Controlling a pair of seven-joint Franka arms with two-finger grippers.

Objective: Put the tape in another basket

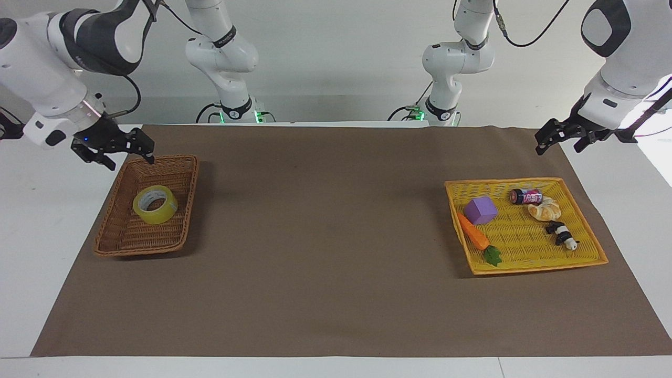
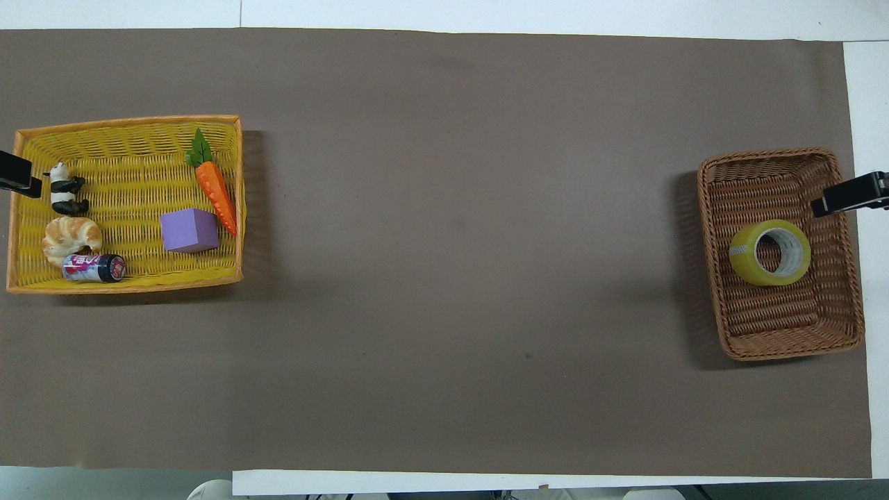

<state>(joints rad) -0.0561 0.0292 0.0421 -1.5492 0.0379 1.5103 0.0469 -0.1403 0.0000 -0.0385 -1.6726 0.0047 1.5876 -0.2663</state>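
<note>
Tape (image 1: 155, 204) lies on the floor of the brown wicker basket (image 1: 113, 231), toward the right arm's end of the table (image 1: 336, 294). The roll lies flat, its pale core facing up. Nothing touches it.

Right pincer (image 1: 128, 154) hangs in the air over the basket's outer rim, at the table's end. Fingers apart, holding nothing. From overhead only one dark fingertip (image 2: 844, 196) enters at the frame's edge, over the basket's outer rim, so its exact height above the wicker is hard to judge.

Left pincer (image 1: 559, 143) is raised over the yellow basket's outer rim at the left arm's end. Fingers apart, empty. This arm waits.

Yellow basket holds five things: purple cube (image 1: 480, 210), orange carrot (image 1: 474, 234) with green leaf against the wall toward the table's middle, a small can (image 1: 526, 196) lying on its side, a croissant (image 1: 545, 209) touching the can, and a panda figure (image 1: 562, 234).
</note>
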